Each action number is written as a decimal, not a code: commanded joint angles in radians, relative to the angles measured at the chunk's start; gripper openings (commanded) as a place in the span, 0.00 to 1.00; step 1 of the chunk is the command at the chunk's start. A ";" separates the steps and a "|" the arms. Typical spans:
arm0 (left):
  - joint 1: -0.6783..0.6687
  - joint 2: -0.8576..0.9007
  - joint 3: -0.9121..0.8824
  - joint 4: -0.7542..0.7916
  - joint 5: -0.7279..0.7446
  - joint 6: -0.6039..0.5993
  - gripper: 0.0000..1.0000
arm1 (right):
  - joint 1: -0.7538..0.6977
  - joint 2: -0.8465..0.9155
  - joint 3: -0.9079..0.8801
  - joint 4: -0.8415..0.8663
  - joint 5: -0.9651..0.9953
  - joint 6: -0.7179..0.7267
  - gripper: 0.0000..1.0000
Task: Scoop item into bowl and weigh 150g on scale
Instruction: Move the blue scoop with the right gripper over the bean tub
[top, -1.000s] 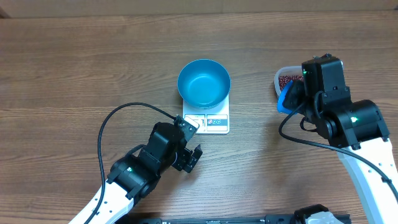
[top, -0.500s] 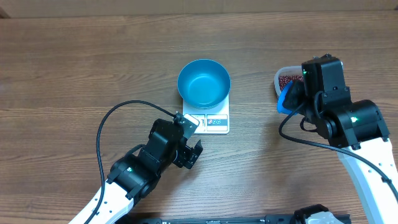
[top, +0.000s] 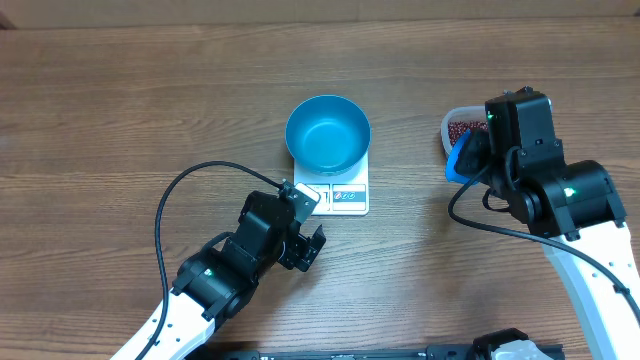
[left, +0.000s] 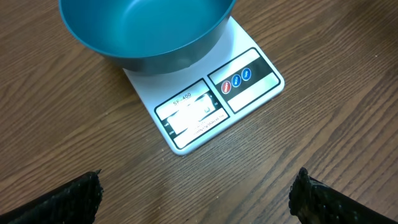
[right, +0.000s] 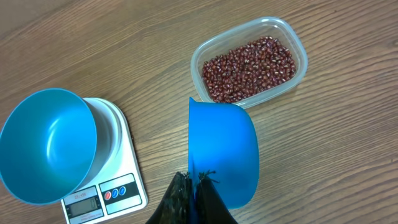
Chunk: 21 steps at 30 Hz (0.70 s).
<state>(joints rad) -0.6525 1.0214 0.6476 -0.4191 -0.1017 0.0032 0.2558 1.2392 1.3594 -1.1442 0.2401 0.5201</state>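
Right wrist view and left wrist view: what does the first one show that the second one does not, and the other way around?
Only the right wrist view shows the clear tub of beans and the blue scoop held by the shut right end effector. Only the left wrist view shows the open left end effector, its two fingers at the bottom corners. Both show the empty blue bowl standing on the white scale on the wooden table.
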 joint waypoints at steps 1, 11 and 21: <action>0.004 0.006 -0.007 0.001 -0.010 -0.003 1.00 | -0.005 -0.003 0.022 0.021 0.030 0.002 0.04; 0.004 0.006 -0.007 0.001 -0.010 -0.003 0.99 | -0.169 0.126 0.024 0.120 0.092 -0.226 0.04; 0.004 0.006 -0.007 0.001 -0.010 -0.003 1.00 | -0.225 0.295 0.076 0.225 0.089 -0.467 0.04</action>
<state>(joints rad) -0.6525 1.0222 0.6476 -0.4202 -0.1020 0.0032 0.0326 1.5162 1.3777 -0.9489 0.3134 0.1886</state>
